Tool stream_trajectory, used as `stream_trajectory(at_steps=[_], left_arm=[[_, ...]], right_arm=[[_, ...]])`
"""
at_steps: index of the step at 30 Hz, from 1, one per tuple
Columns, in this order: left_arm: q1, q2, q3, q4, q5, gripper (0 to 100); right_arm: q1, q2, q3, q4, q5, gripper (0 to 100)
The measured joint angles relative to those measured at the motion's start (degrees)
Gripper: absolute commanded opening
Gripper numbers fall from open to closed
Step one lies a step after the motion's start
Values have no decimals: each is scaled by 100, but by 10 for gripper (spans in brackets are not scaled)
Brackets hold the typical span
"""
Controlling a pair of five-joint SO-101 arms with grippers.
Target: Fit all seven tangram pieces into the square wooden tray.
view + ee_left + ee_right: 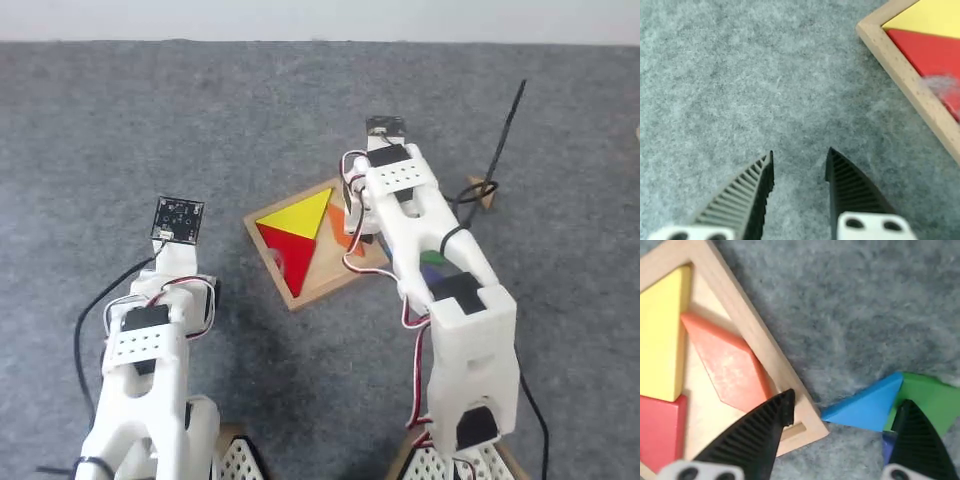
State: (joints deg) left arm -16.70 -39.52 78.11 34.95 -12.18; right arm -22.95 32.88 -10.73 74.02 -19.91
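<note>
The square wooden tray (300,292) lies mid-table, and its rim (771,349) also shows in the right wrist view. It holds a yellow triangle (298,214), a red triangle (291,250) and an orange parallelogram (730,365) beside the rim. My right gripper (846,404) hangs open and empty over the tray's corner. One finger is above the tray; the other is above the loose pieces outside it: a blue triangle (865,407), a green piece (929,396) and a dark blue piece (887,450). My left gripper (800,154) is open over bare carpet, left of the tray's corner (892,47).
Grey carpet covers the table. A small tan object (485,192) with a black cable lies right of the right arm. The right arm's body (440,270) hides the tray's right side and most of the loose pieces from above.
</note>
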Motion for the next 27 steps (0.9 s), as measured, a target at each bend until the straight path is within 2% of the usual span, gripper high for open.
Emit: stream_trajectory(at_steps=[13,27], left_arm=[[0,0,0,0,0,170],[0,0,0,0,0,170]], right_arm=[[-791,132,-9,0,-70,329],[-352,246,-738,0,-35,329]])
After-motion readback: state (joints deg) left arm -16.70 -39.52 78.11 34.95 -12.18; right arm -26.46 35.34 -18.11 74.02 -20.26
